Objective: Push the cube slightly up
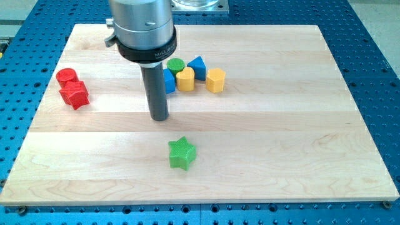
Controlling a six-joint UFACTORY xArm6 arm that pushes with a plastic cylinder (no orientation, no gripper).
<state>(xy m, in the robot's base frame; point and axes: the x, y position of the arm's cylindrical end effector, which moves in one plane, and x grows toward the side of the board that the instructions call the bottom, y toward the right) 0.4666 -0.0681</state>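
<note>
A blue block point(169, 82), apparently the cube, sits in a cluster near the view's top centre and is partly hidden behind my rod. It touches a yellow rounded block point(185, 80). A green cylinder point(175, 64) lies just above them. My tip point(160, 118) rests on the board just below and slightly left of the blue block, with a small gap between them.
A blue triangular block point(198, 67) and a yellow hexagonal block point(215, 80) lie at the cluster's right. A green star point(182, 154) lies below my tip. A red cylinder point(67, 76) and a red star point(75, 95) sit at the view's left. The wooden board point(300, 137) is edged by a blue perforated table.
</note>
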